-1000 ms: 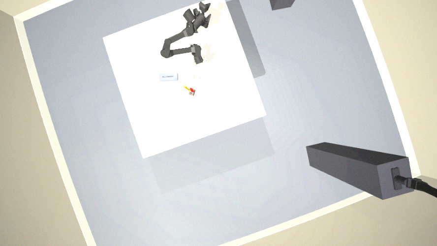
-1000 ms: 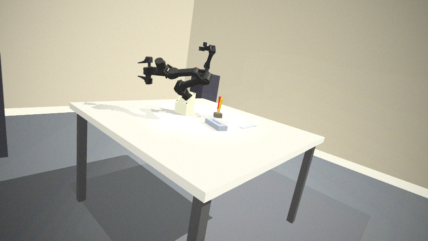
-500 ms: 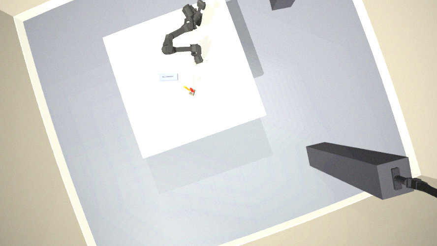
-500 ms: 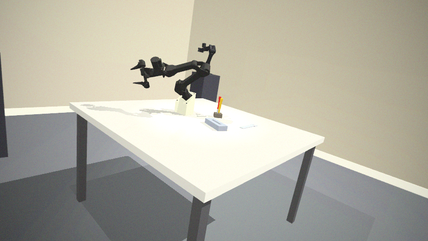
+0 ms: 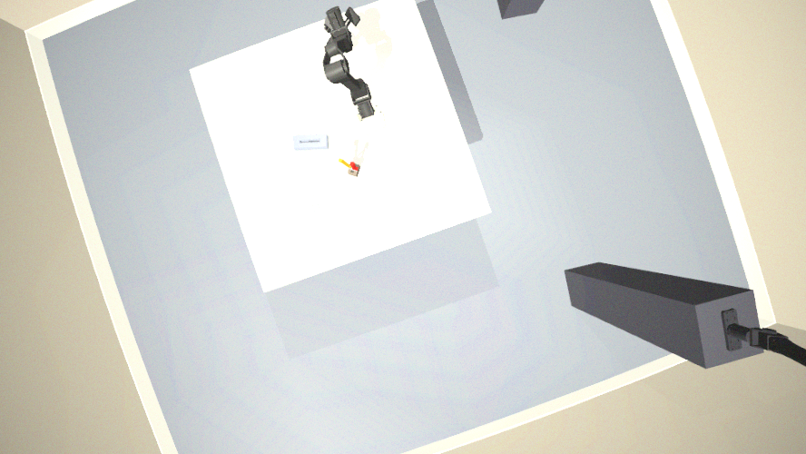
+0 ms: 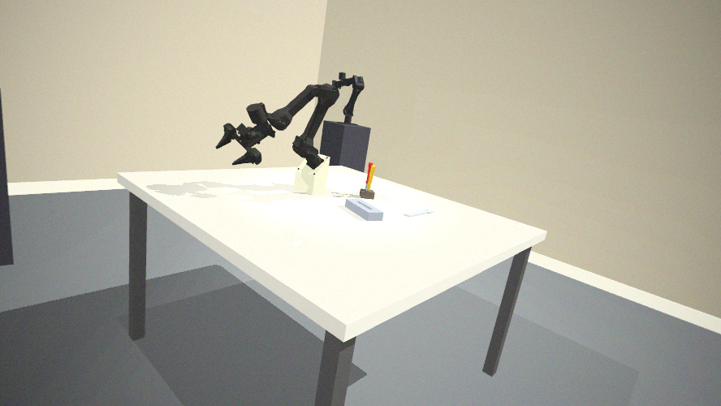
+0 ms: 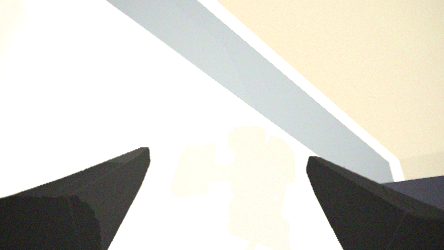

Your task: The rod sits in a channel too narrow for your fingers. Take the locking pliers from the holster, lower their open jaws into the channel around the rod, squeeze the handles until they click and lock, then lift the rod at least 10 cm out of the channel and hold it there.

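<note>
With its fingers wide apart and empty, the tool (image 5: 350,15) (image 6: 225,155) (image 7: 229,158) is hanging over one edge area of the desk (image 5: 248,225) (image 6: 242,222), while the pliers (image 5: 345,163) (image 6: 370,176) are standing holstered inward from the edges, risking toppling if a hasty approach clips their splayed handles.
</note>
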Available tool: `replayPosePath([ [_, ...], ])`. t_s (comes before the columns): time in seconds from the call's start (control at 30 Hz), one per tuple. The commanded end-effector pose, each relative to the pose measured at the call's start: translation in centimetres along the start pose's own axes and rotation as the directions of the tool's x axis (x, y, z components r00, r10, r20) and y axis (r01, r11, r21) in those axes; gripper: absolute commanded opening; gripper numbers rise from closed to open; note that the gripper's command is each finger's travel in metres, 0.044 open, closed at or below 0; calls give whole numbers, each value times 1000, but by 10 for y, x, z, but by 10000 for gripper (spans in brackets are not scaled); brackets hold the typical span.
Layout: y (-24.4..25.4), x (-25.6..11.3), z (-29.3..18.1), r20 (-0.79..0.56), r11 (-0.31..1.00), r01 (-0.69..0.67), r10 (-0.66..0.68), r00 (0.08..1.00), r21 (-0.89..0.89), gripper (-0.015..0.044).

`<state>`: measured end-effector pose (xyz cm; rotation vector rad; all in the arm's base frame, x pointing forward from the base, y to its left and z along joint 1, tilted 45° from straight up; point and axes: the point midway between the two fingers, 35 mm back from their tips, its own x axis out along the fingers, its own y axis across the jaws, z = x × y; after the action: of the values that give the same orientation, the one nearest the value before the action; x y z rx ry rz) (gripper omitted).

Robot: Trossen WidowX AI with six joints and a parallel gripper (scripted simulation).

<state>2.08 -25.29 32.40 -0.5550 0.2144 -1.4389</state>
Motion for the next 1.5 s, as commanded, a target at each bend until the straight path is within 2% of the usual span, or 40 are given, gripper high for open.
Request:
replayPosePath([
  [0.0, 46, 6, 25, 77, 978, -181, 174, 982, 103, 440],
  [0.13, 88, 2, 51, 156, 920, -350, 325, 933, 175, 440],
  [0.3, 139, -17, 85, 252, 799, -552, 498, 830, 238, 440],
  [0.6, 219, -87, 144, 404, 469, -839, 736, 544, 276, 440],
  [0.9, 265, -196, 191, 500, 64, -970, 848, 177, 236, 440],
  [0.97, 267, -205, 194, 505, 32, -972, 850, 148, 231, 440],
  [1.13, 267, -205, 194, 505, 32, -972, 850, 148, 231, 440],
  [1.2, 280, -212, 186, 451, 29, -974, 883, 131, 225, 440],
  [1.3, 327, -247, 145, 200, 20, -986, 978, 54, 167, 440],
  [1.47, 362, -293, 83, -139, -4, -1000, 990, -7, 21, 440],
])
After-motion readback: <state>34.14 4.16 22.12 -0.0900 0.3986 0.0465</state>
